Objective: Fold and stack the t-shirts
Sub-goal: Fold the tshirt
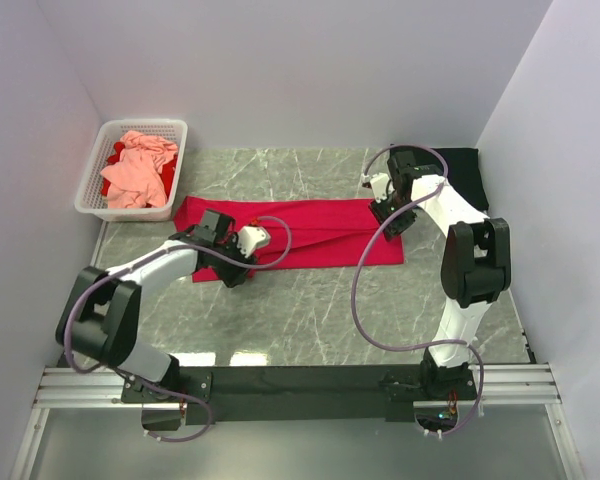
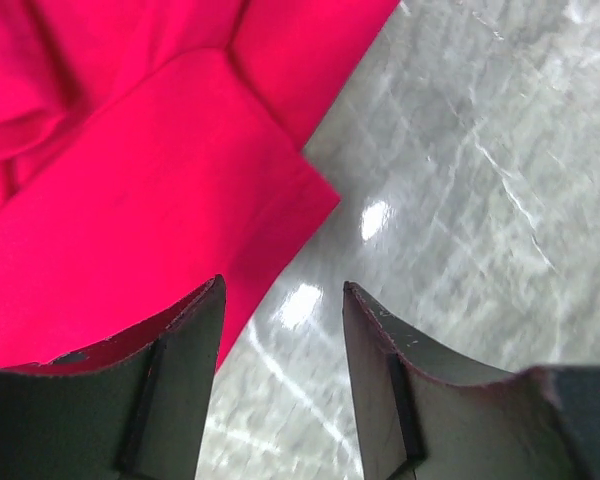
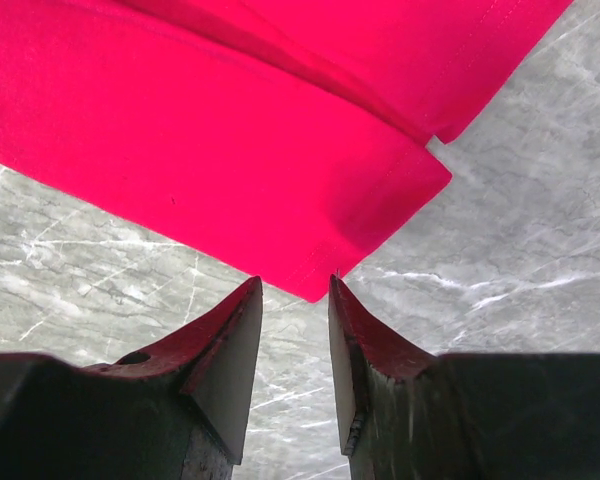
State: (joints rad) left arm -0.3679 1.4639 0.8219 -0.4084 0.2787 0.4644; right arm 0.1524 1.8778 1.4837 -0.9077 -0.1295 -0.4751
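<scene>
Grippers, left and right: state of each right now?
Left gripper: open, holding nothing, at the edge of the crimson-red cloth t-shirt.
Right gripper: open, holding nothing, just off that shirt's corner.

Lab test cell: plain white enclosure walls (image 1: 280,70), marble-look tabletop (image 1: 310,310), aluminium mounting rail (image 1: 525,385) at near edge.

We see a crimson-red t-shirt (image 1: 325,235), grey veined tabletop (image 1: 310,310), salmon-pink shirt (image 1: 140,175), white lattice basket (image 1: 92,172), black shirt (image 1: 470,165).
</scene>
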